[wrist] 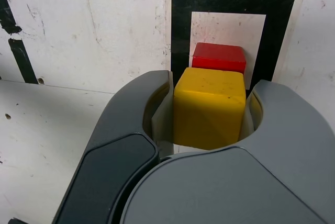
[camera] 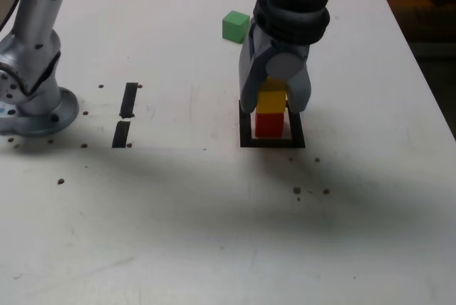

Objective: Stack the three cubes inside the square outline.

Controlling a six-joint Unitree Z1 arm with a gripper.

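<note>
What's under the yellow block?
The red block shows below the yellow block, inside the black square. The yellow one hides part of the red one's top, so I can't tell whether they touch.

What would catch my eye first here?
The glossy yellow cube between the two jaws of the grey pincer, right above a solid red cube inside a black tape square. Then the lone green cube, farther back on the white tabletop.
</note>
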